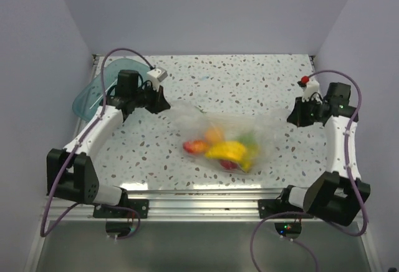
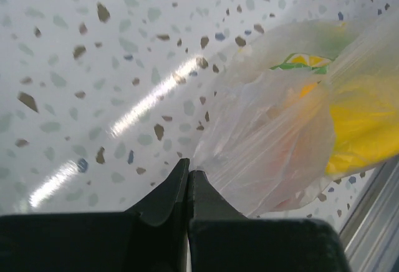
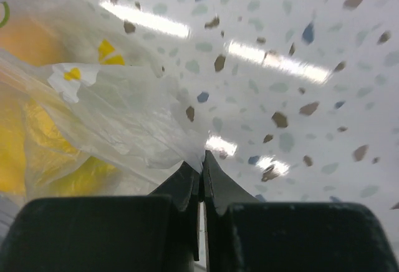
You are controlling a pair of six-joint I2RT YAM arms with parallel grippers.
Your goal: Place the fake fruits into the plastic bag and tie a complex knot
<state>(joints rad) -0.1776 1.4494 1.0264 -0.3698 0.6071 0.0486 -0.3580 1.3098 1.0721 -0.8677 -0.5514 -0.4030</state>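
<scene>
The clear plastic bag (image 1: 218,128) lies at mid table with the fake fruits inside: yellow banana bunch (image 1: 232,151), an orange (image 1: 214,135), a red piece (image 1: 193,147) and a bit of green (image 1: 248,140). My left gripper (image 1: 163,106) is shut on the bag's left end, which shows stretched from the fingertips in the left wrist view (image 2: 274,135). My right gripper (image 1: 292,118) is shut on the bag's right end, seen pinched in the right wrist view (image 3: 124,116). The bag is pulled out between both grippers.
The teal translucent tray (image 1: 87,99) lies at the far left, partly behind the left arm. A metal rail (image 1: 199,197) runs along the table's near edge. Walls close in the back and sides.
</scene>
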